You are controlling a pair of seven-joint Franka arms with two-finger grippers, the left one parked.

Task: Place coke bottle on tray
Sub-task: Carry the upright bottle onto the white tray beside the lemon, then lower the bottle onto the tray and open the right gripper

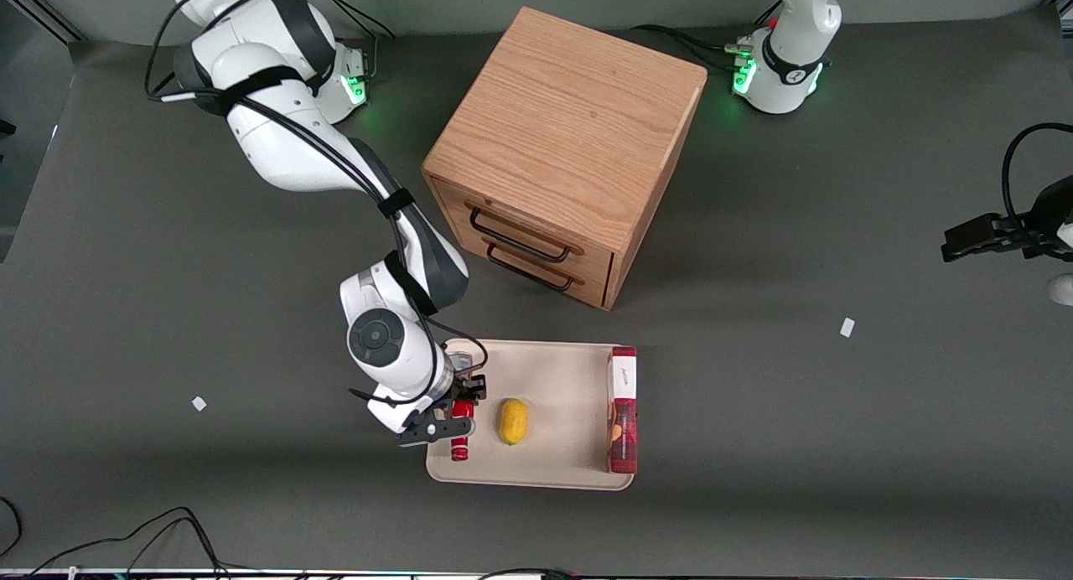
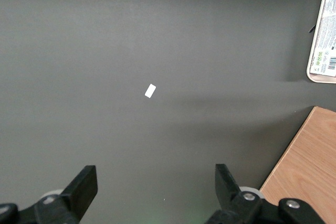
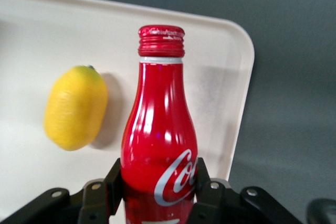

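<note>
The coke bottle (image 1: 460,447), red with white script, is held between my right gripper's fingers (image 3: 203,178). It lies lengthwise over the beige tray (image 1: 557,369), at the tray's edge toward the working arm's end, with its capped neck pointing toward the front camera. My gripper (image 1: 457,421) is shut on the bottle's body, one finger on each side. In the right wrist view the bottle (image 3: 160,124) is in the gripper (image 3: 159,182) over the tray's corner (image 3: 231,72). I cannot tell whether the bottle touches the tray.
A yellow lemon (image 1: 513,421) lies on the tray beside the bottle and shows in the right wrist view (image 3: 75,107). A long red box (image 1: 622,412) lies along the tray's edge toward the parked arm's end. A wooden drawer cabinet (image 1: 562,144) stands farther from the front camera.
</note>
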